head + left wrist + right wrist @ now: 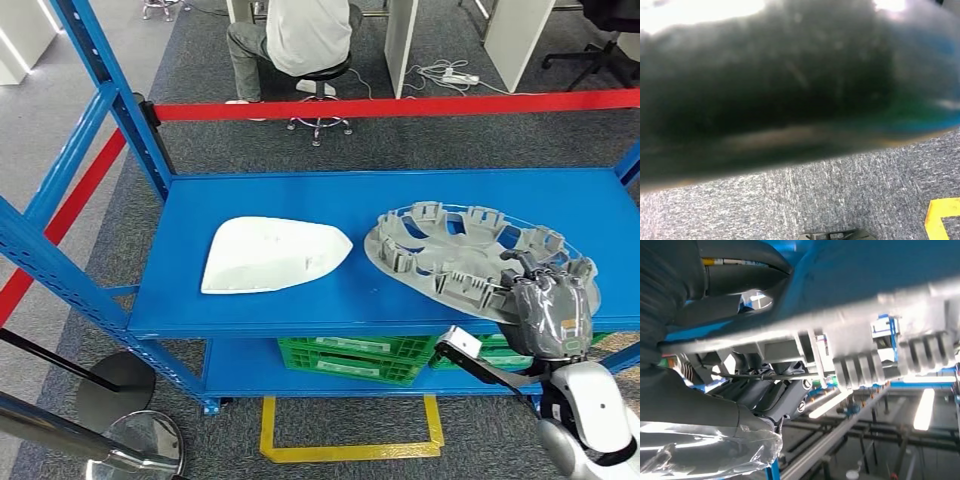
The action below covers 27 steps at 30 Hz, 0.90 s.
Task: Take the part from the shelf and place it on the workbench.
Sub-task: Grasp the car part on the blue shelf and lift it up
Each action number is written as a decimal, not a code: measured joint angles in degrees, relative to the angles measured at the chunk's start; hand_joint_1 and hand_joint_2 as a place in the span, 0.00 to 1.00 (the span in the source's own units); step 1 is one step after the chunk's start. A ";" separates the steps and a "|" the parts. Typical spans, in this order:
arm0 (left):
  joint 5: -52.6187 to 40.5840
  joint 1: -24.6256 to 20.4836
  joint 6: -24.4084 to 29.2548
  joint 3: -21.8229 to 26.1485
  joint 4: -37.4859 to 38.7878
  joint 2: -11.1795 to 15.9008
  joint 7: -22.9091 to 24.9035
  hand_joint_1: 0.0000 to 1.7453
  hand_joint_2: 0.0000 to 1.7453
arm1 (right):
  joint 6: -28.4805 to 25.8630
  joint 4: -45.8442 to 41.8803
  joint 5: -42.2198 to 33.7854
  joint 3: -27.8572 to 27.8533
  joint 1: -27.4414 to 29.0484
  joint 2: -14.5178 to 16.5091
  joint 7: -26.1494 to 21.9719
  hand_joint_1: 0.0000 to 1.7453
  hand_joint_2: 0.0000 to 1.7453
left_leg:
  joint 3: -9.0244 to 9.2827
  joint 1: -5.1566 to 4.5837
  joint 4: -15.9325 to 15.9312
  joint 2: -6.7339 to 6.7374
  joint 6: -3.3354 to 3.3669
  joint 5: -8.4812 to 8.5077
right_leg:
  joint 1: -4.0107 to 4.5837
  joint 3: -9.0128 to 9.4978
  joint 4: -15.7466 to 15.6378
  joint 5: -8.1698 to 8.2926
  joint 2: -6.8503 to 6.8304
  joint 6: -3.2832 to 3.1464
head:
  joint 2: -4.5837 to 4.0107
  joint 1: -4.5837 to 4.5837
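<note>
Grey part (460, 255): lying on the blue shelf (264, 200) near its front right corner.
Right hand (549, 312): fingers closed over the part's front rim.
Progress: grasp made; lift and placing remain.

The blue shelf (302, 290) lay open from above and from its near edge. A white part (272, 255) took its left-middle and a grey ribbed part (453, 255) its right, with a bare strip between them and bare blue at the far left. Blue uprights (113, 100) fenced the left side. The right hand (547, 310) crowded the grey part's near rim, fingers above and below it.
</note>
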 joint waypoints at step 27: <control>-1.50 -0.02 -0.66 -1.15 0.00 0.02 -2.67 0.00 0.00 | -8.10 0.62 13.07 13.58 -15.90 13.98 3.32 1.00 1.00 | -0.19 0.01 0.00 -0.05 0.04 0.06 | 0.00 -0.19 0.02 0.00 -0.10 0.00 | 0.00 -0.01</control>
